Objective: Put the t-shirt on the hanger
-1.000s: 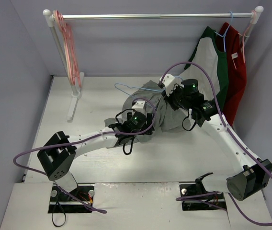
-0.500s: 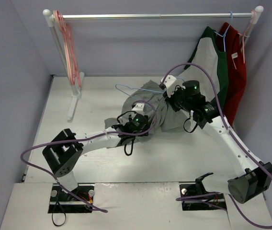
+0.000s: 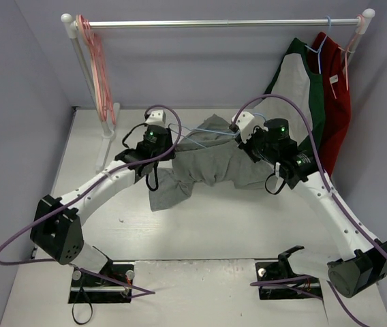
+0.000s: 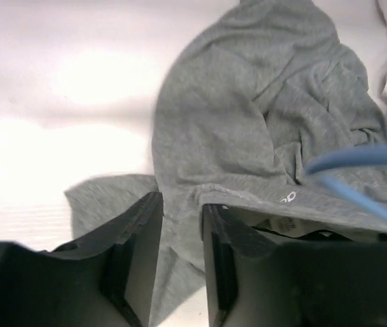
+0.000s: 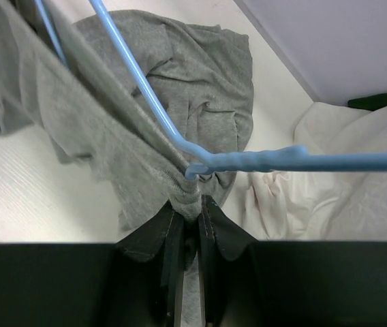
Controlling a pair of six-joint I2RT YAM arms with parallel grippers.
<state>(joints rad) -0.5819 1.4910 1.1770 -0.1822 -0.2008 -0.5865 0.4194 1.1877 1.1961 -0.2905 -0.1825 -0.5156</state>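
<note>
Left pincer [image 4: 181, 204] farther left, t-shirt [image 3: 210, 163] taut.

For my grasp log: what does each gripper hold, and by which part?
Both hold the t-shirt: left gripper on an edge, right gripper on a bunched fold beside the hanger.

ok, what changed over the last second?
The left hand swung from the middle toward the back left, and is now closing on the t-shirt's edge. The right hand, shut on the t-shirt beside the hanger, barely shifted. The rail and the white-and-green shirt are unchanged.
</note>
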